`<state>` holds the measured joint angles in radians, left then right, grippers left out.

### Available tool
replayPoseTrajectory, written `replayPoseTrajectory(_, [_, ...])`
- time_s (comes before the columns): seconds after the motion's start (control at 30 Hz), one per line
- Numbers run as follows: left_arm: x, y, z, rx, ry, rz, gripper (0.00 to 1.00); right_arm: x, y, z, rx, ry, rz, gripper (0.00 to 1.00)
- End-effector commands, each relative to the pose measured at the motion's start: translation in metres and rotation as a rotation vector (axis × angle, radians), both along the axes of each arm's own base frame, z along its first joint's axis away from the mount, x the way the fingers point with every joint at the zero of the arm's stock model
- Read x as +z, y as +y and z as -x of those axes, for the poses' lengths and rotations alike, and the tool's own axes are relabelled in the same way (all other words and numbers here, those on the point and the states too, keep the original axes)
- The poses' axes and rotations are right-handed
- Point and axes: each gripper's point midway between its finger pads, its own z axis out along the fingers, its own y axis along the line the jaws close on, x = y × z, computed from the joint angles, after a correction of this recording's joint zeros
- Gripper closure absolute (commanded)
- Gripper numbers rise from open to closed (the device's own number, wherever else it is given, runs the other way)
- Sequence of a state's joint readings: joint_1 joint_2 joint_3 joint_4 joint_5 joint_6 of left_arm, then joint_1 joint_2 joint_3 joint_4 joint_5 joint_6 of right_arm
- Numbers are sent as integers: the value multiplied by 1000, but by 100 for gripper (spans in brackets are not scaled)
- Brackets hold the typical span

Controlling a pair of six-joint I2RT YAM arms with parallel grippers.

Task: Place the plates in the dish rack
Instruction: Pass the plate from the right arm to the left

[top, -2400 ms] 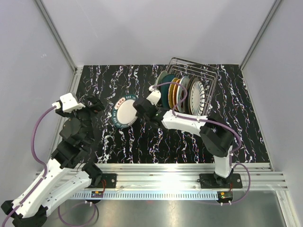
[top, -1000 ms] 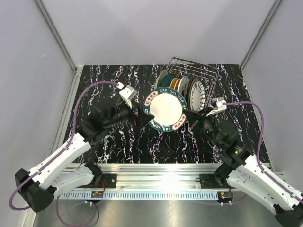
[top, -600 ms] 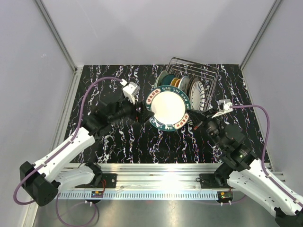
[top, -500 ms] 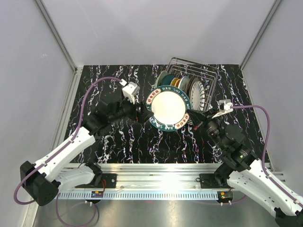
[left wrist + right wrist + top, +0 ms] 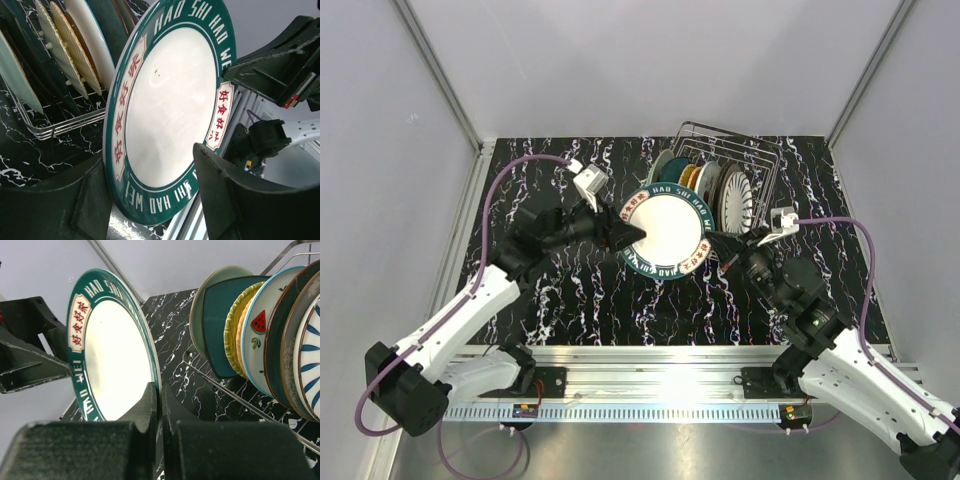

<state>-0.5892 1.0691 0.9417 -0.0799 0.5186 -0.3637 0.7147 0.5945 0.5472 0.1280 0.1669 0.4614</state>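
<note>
One plate [image 5: 665, 233] is under handling. It is white in the centre, with a dark green band carrying white lettering and red characters. It is held on edge above the tabletop [image 5: 570, 300], face tilted up toward the overhead camera. It sits just in front of the left end of the dish rack [image 5: 767, 175] and is not in any slot. The right wrist view shows a gap between it and the nearest racked plate.

Right end effector [image 5: 718, 240]: fingers closed tight on the plate's right-hand rim, one on each face.

Left end effector [image 5: 628, 235]: at the opposite rim, with its fingers parted and astride the edge, one behind the plate and one in front. Pad contact cannot be confirmed from the left wrist view.

Dish rack: silver wire, standing at the far right of the tabletop. The racked plates [image 5: 710, 190] stand upright in a row in its slots. From the left end they are:
- a pale green plate [image 5: 210, 305]
- a dark teal plate [image 5: 222, 330]
- two yellow ribbed plates [image 5: 237, 325]
- a white plate with a watermelon slice [image 5: 260, 340]
- two dark-rimmed plates
- a blue-striped plate [image 5: 310, 365]

Surroundings: the tabletop is black with white veining. Purple cables [image 5: 520, 170] run along both arms. An aluminium rail [image 5: 650, 365] at the near edge carries the arm bases. Plain grey walls enclose the other three sides.
</note>
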Motion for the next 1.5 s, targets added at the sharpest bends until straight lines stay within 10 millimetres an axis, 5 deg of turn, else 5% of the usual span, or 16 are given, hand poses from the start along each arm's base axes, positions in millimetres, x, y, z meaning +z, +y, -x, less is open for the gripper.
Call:
replayPoseTrajectory(0.0, [22, -19, 26, -197, -22, 100, 45, 43, 11, 5, 58, -102, -134, 100])
replayPoseTrajectory(0.2, [18, -20, 21, -187, -16, 70, 95, 32, 1, -10, -37, -64, -128, 100])
replayPoseTrajectory(0.27, [16, -17, 18, -163, -12, 54, 100, 24, -3, -17, -80, -33, -111, 96])
replayPoseTrajectory(0.73, [0, 7, -21, 121, 15, -47, 100, -8, -9, -40, -202, 85, -78, 57])
replayPoseTrajectory(1.17, [1, 34, -40, 313, -13, -87, 100, -13, -3, -45, -198, 116, -72, 50])
replayPoseTrajectory(1.37, [6, 43, -41, 352, -42, -95, 100, -9, -18, -43, -256, 117, -54, 43])
replayPoseTrajectory(1.47, [12, 54, -43, 398, -89, -114, 100, 0, -43, -41, -360, 117, -13, 43])
